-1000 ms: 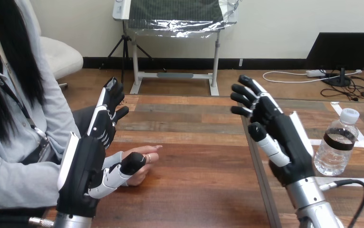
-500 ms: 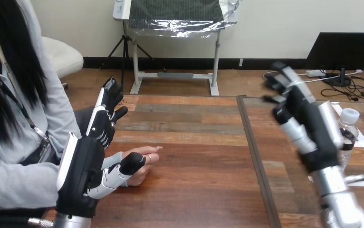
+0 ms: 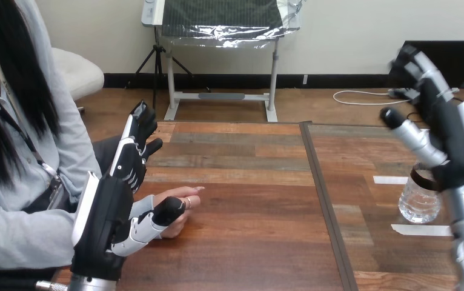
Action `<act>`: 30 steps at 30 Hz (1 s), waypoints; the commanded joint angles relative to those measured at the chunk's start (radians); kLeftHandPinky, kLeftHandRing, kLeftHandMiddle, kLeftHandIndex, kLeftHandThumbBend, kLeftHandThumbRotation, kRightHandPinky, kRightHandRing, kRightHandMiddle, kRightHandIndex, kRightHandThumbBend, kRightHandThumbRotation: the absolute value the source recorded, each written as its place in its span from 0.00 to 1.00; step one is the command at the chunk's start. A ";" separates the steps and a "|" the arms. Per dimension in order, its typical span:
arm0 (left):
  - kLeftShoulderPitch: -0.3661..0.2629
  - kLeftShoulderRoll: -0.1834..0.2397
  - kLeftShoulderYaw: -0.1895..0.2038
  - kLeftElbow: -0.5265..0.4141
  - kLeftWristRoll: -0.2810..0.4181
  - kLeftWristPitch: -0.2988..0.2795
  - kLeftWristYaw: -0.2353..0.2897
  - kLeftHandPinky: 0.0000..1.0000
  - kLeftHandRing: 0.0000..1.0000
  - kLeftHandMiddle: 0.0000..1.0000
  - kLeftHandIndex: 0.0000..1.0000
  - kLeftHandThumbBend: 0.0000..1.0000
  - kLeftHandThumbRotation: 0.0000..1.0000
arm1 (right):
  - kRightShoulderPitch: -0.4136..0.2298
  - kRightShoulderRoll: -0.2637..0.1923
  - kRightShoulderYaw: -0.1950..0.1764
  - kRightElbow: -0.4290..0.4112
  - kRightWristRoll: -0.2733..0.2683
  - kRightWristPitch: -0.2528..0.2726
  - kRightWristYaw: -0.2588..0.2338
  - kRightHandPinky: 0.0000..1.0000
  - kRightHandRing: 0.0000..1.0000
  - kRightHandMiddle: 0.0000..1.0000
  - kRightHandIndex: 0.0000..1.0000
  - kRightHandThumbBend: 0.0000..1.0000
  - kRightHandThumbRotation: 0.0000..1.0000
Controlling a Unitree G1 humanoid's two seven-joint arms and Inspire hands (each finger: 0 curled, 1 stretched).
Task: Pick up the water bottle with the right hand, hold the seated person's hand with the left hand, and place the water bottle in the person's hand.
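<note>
— Where is the water bottle [image 3: 419, 203]?
— It stands on the table [image 3: 248, 182] at my right side, partly behind my right hand [image 3: 454, 142]. That hand is raised over it, fingers spread, holding nothing.
— And your left hand [image 3: 105, 218]?
— Fingers straight, thumb just before the person's hand [image 3: 184, 196], which lies on the table.

Setting: a test lab or workroom, as far as you can judge. Evidence before you: brown wooden plank tabletops [image 3: 248, 242] butted along a dark seam [image 3: 324, 200]; white tape strips [image 3: 391, 180] stuck flat on the right-hand top; a person [image 3: 29, 182] seated at the left side.
</note>
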 commanded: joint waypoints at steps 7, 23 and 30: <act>-0.042 -0.006 0.010 0.002 -0.021 -0.025 -0.002 0.91 0.97 1.00 0.99 1.00 0.75 | -0.215 -0.135 0.043 0.036 -0.188 0.082 -0.245 0.82 0.88 0.85 0.89 1.00 0.69; -0.048 0.000 0.005 0.007 -0.045 -0.032 -0.025 0.93 0.98 1.00 1.00 1.00 0.73 | -0.305 -0.206 0.121 0.104 -0.344 0.246 -0.444 0.81 0.87 0.81 0.86 1.00 0.67; -0.046 0.000 0.005 0.004 -0.060 -0.031 -0.042 0.94 0.98 1.00 1.00 1.00 0.73 | -0.331 -0.217 0.137 0.138 -0.350 0.286 -0.460 0.76 0.85 0.81 0.87 1.00 0.64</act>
